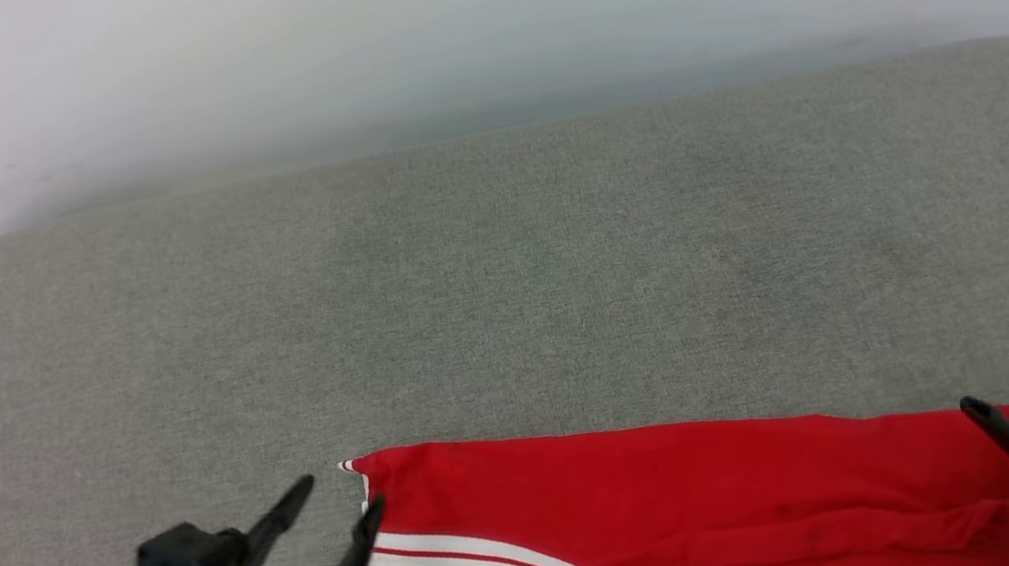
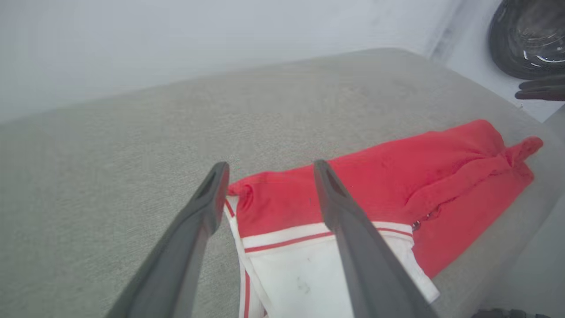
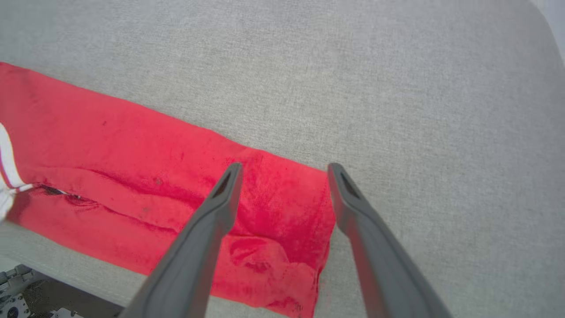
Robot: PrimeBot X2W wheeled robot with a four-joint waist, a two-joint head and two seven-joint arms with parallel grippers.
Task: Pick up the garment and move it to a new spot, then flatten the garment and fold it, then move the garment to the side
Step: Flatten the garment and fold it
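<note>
Red garment (image 1: 700,495), white sleeve (image 2: 300,274) from left wrist, crumpled corner (image 3: 282,265) from right

Grey woven-fabric surface (image 1: 503,273) with rounded corners, plain white wall (image 1: 462,16) behind, soft even light

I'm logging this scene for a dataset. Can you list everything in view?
jersey T-shirt: one, red with a white, red-striped sleeve, lying in a long strip along the surface's near edge.
padded surface: one, grey fabric, under the shirt.
wall: one, white, behind the surface.
round object: one, black, beyond the surface's end; cannot tell what it is.
left claw: one, dark fingers, open, at the shirt's sleeve end.
right claw: one, dark fingers, open, at the shirt's other end.
</note>
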